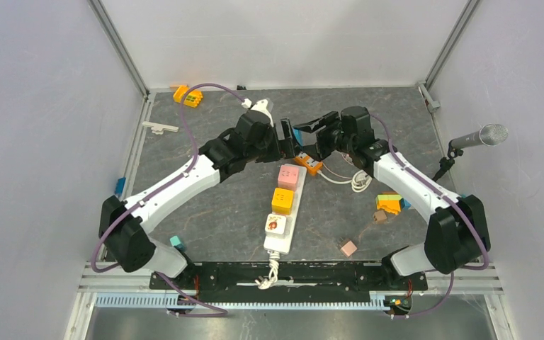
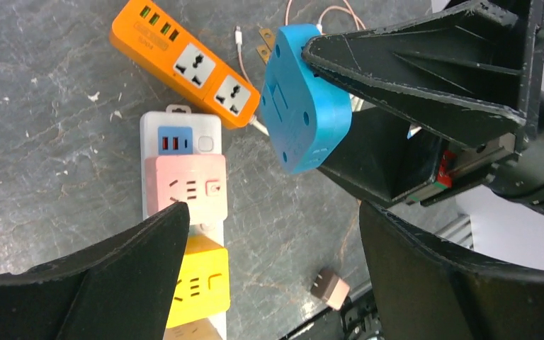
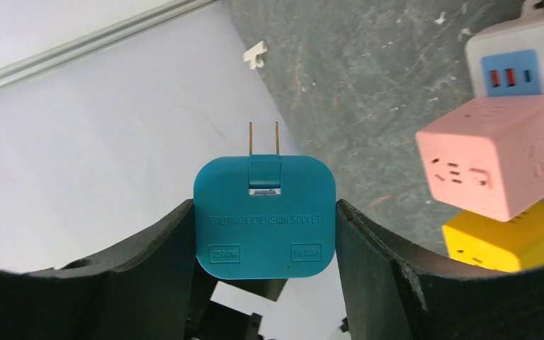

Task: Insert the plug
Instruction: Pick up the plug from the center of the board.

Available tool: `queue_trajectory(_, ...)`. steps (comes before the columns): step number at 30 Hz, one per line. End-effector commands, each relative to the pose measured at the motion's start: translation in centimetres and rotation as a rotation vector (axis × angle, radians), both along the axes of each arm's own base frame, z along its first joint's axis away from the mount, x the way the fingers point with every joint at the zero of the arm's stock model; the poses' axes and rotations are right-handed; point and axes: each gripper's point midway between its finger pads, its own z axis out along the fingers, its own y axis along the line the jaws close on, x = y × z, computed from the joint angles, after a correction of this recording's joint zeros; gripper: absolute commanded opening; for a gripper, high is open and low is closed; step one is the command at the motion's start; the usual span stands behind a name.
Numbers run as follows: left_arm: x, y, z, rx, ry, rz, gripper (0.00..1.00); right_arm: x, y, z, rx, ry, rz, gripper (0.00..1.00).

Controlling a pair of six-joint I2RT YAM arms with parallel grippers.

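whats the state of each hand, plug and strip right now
left hand, open, empty
right hand, shut on blue plug
blue plug, prongs out, not plugged in
pink cube, seated on white strip
yellow cube, seated on white strip
orange strip, flat, both sockets empty

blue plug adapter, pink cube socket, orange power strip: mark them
blue plug adapter (image 3: 264,219), right wrist view, labelled flat face
pink cube socket (image 2: 191,180), left wrist view, top face
orange power strip (image 2: 182,65), left wrist view, socket face

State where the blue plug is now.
Top view, centre far: the blue plug is clamped in the right gripper, raised, near the orange strip.
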Motion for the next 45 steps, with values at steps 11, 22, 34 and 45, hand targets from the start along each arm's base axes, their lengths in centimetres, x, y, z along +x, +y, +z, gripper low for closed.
queue_trajectory(11, 4.9, -2.8, 2.6, 0.028, -0.147, 0.129, 0.85, -0.3, 0.4, 4.1, 0.152, -0.033, -0.029, 0.00)
queue_trajectory(22, 6.0, -4.3, 2.3, 0.025, -0.165, 0.138, 0.45, -0.7, 0.7, 4.1, 0.184, -0.025, -0.024, 0.00)
queue_trajectory(34, 5.9, -3.7, 3.0, 0.015, -0.181, 0.155, 0.02, -0.9, 0.1, 3.9, 0.169, -0.112, -0.024, 0.46)
queue_trajectory(45, 4.8, -0.8, 6.0, -0.027, -0.274, 0.128, 0.02, -0.3, -3.2, 5.3, -0.009, -0.370, -0.012, 0.98)
